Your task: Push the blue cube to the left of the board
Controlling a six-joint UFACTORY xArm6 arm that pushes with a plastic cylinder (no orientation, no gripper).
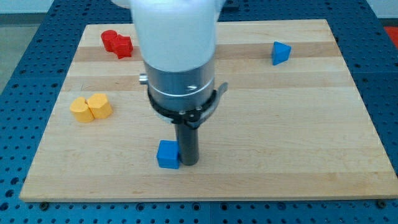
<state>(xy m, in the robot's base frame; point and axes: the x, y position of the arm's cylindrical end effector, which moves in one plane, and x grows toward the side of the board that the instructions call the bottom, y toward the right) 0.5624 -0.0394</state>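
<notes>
Blue cube (pixel 167 155): lower centre of the frame, a little left of the middle, near the board's bottom edge.
Handling: it looks a small, rigid, light block that should slide easily on smooth wood; it may spin if pressed off-centre, so I judge its right face, mid-height and centred, the place to push.
My tip (pixel 189 163): a bare rod with nothing to open or close, holding nothing; its end stands just at the cube's right side, touching or very nearly so.
Arm pose: upright over the board's centre, the white and grey body filling the upper middle of the frame, the rod pointing straight down.
Blue triangular block (pixel 280 53): upper right, well apart.
Yellow blocks (pixel 91 107): a pair touching each other, middle left, standing above the cube's path leftward.
Red blocks (pixel 117 43): upper left, close together.
Board (pixel 298 143): pale wood, on a blue perforated table (pixel 18 56).
</notes>
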